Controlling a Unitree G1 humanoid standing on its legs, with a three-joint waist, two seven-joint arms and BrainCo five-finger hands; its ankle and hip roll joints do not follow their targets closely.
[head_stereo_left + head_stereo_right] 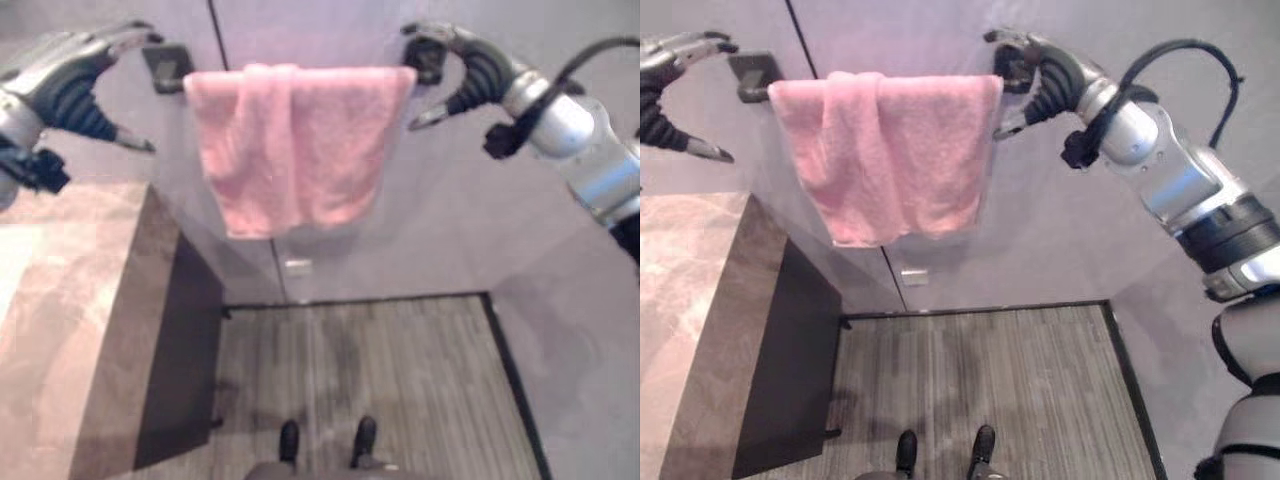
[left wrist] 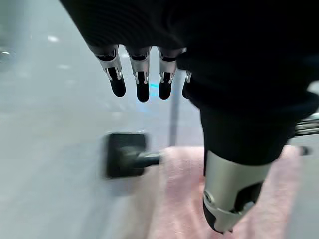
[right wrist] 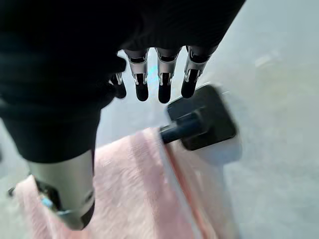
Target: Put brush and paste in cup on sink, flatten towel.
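On the wall ahead of you, the pink towel (image 1: 290, 140) hangs over a dark towel bar whose left bracket (image 1: 166, 65) and right bracket (image 3: 202, 119) sit just outside the towel's two side edges. The towel is folded double near its left side, so its lower hem hangs uneven, longer at the left. Below it you have open striped floor (image 1: 370, 370), bounded on your left by the marble counter (image 1: 70, 300) with its dark side panel and on your right by the plain wall.

Your left hand (image 1: 75, 75) is level with the bar, just outside the left bracket, fingers spread and lightly bent, thumb apart, holding nothing. Your right hand (image 1: 1030, 75) is by the right bracket, just beside the towel's right edge, fingers likewise apart and empty; contact with the bracket cannot be judged
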